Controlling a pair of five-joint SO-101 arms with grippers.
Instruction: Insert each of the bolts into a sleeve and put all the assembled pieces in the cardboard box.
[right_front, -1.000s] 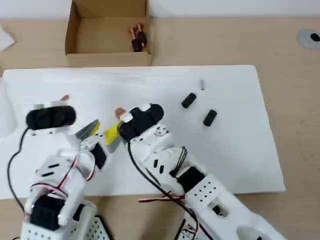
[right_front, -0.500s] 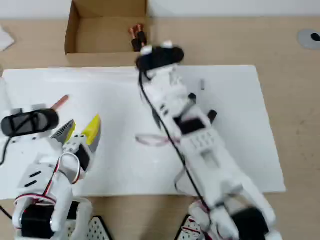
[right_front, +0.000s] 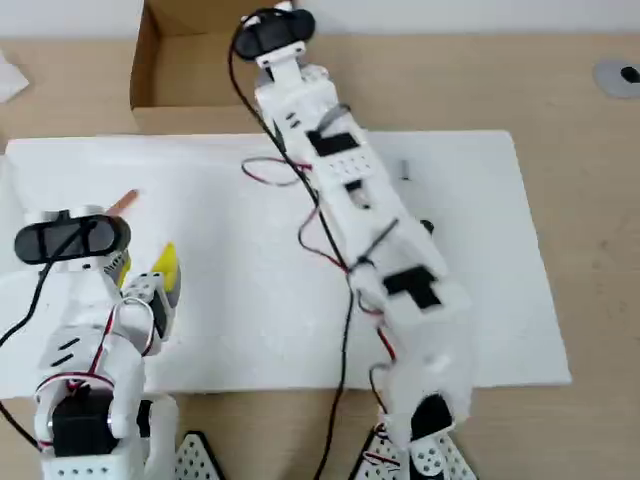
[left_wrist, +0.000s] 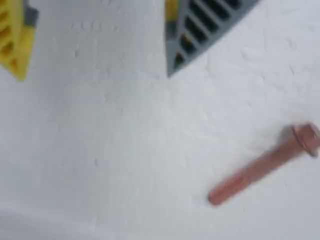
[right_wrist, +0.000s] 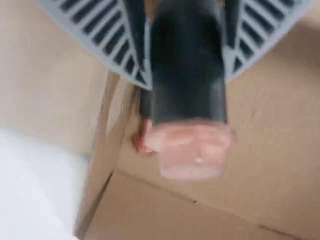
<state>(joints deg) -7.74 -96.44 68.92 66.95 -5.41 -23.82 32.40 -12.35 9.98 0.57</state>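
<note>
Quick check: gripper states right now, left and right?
Left gripper: open, empty.
Right gripper: shut on sleeved bolt, over the cardboard box.

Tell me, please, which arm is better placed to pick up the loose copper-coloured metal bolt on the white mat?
Left. The left gripper is open beside the copper-coloured bolt; the right gripper is over the brown cardboard box, shut on a black cylindrical sleeve.

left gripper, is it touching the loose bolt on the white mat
Apart. The left wrist view shows the bolt lying clear of the open left gripper, with bare mat between them.
</note>
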